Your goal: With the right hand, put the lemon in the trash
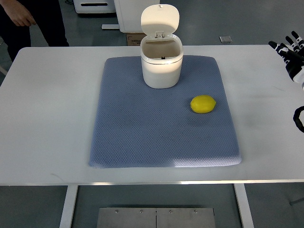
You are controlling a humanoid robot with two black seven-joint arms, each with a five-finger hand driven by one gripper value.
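From the top view, the lemon [203, 104] lies on the blue mat [142, 142], at four o'clock from the open-lidded trash bin [161, 64]. The right hand [289, 50] hovers at the table's [42, 118] three o'clock edge, fingers spread, empty. It should approach the lemon from the right, where bare tabletop leaves room.

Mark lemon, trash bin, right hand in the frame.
lemon [203, 104]: top view, middle of its yellow skin.
trash bin [161, 71]: top view, front wall below the open rim.
right hand [289, 49]: top view, fingers at the right edge.
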